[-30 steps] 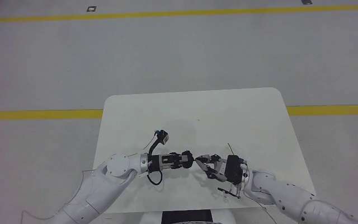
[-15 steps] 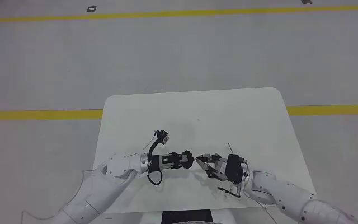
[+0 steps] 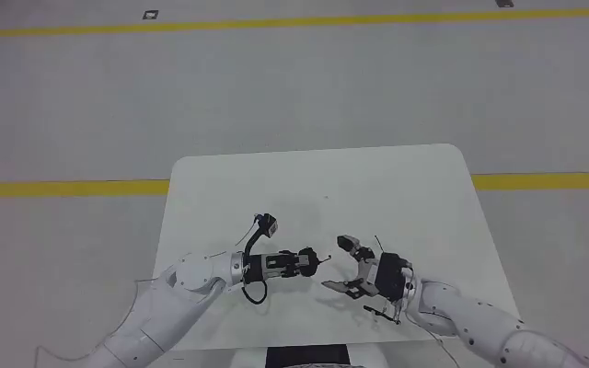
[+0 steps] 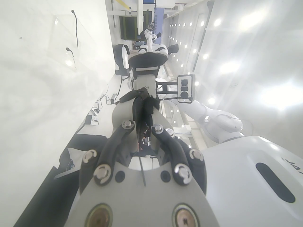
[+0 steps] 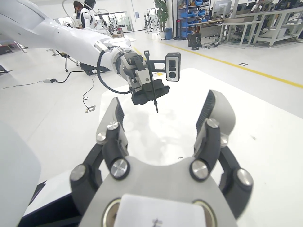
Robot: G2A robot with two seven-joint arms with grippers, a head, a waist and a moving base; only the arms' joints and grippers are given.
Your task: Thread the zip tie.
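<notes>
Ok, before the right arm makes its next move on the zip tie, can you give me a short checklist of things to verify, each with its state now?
1. Grip: the left pincer is shut on the zip tie: ok.
2. Free hand: the right pincer is open and empty: ok.
3. Pointed end sticks out free below the left pincer: ok.
4. Head of the tie stands free above the left pincer: ok.
5. The two pincers are apart, not touching: ok.
6. Pointed end passed through the head: not ok, the strap is straight, with no loop.
</notes>
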